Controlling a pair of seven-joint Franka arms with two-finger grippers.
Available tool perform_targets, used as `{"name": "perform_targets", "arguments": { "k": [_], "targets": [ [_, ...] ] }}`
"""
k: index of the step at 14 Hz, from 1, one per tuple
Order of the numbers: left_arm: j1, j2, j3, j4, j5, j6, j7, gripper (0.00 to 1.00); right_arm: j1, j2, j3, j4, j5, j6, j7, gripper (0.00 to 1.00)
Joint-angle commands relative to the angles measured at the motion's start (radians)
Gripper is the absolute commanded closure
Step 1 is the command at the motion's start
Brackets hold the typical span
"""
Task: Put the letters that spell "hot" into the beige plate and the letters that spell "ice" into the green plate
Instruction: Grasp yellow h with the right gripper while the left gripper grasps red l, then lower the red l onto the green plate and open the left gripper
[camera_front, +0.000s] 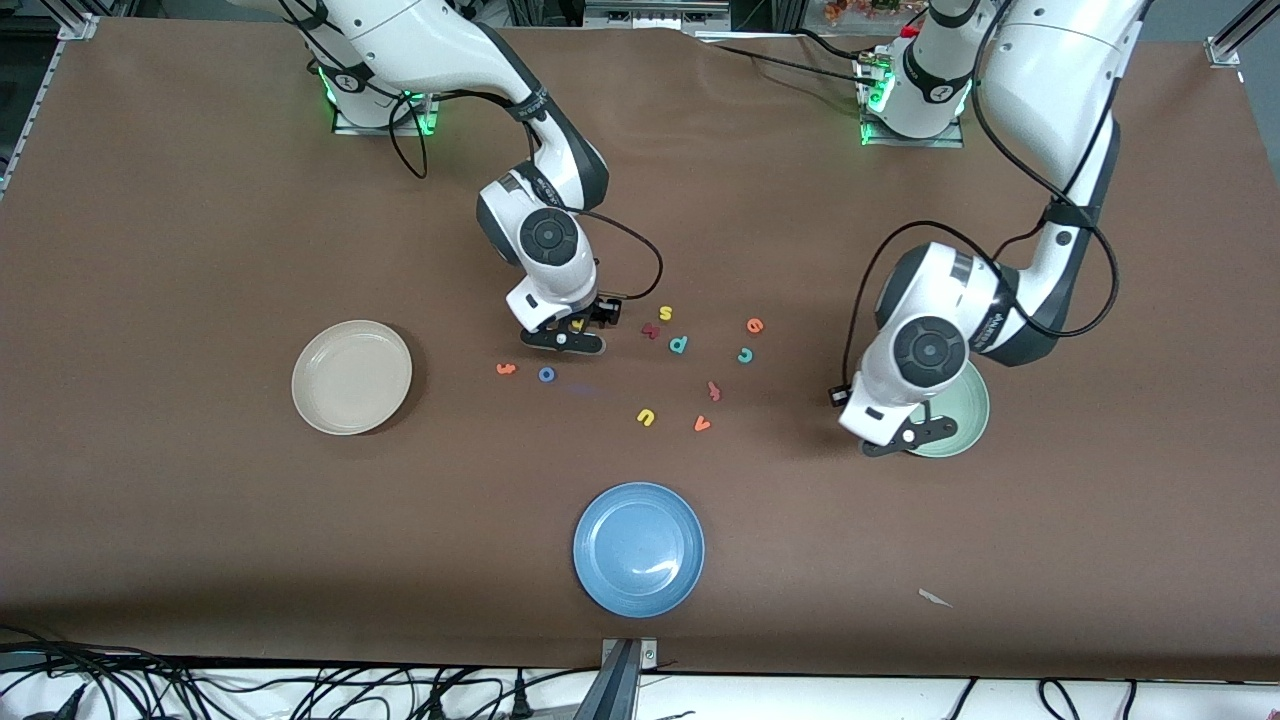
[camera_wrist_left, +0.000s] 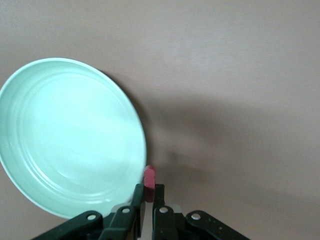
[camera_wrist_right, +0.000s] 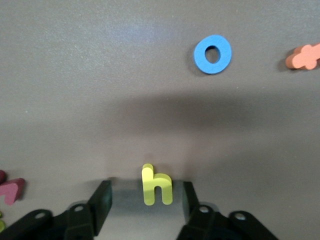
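We find the right gripper (camera_wrist_right: 145, 197) low over the table, its fingers (camera_wrist_right: 102, 197) standing apart on either side of the yellow "h" (camera_wrist_right: 156, 185), neither yet touching it; the letter lies flat between them, so we judge a pinch is about to be made. Just ahead of this gripper lie the blue "o" (camera_wrist_right: 213, 53) and the orange "t" (camera_wrist_right: 305, 56), side by side. The beige plate (camera_front: 351, 377) sits well apart, toward the right arm's end of the table, and it holds nothing.

The left gripper (camera_wrist_left: 146, 207) is clenched on the dark red "i" (camera_wrist_left: 149, 182), which stands up between the fingertips. It hangs just at the rim of the green plate (camera_wrist_left: 65, 135), not yet over the bowl, so we judge it must move inward before letting go. That plate shows empty.

The teal "c" (camera_front: 745, 355) and orange "e" (camera_front: 755, 325) lie between the two grippers. The blue plate (camera_front: 638, 548) takes no part.
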Motion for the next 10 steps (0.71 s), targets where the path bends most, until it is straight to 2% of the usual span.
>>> {"name": "perform_targets", "arguments": {
  "k": [1, 4, 5, 6, 7, 10],
  "targets": [
    [0.065, -0.072, -0.008, -0.168, 0.058, 0.134, 0.084, 1.00, -0.021, 0.012, 0.010, 0.009, 0.023, 0.003, -0.032, 0.39],
    [0.133, -0.070, -0.010, -0.211, 0.109, 0.209, 0.152, 0.98, -0.032, 0.012, 0.010, 0.009, 0.026, 0.003, -0.044, 0.46],
    [0.136, -0.069, -0.011, -0.210, 0.109, 0.209, 0.153, 0.85, -0.032, 0.011, 0.010, 0.009, 0.035, 0.003, -0.044, 0.47],
    [0.133, -0.070, -0.011, -0.207, 0.109, 0.205, 0.153, 0.26, -0.032, 0.011, 0.010, 0.010, 0.039, 0.003, -0.043, 0.47],
    [0.132, -0.073, -0.016, -0.202, 0.109, 0.200, 0.149, 0.00, -0.028, 0.011, 0.012, 0.009, 0.041, 0.003, -0.041, 0.49],
    [0.122, -0.075, -0.069, -0.149, 0.092, 0.115, 0.105, 0.00, -0.026, 0.011, 0.012, 0.007, 0.050, 0.003, -0.039, 0.52]
  ]
}}
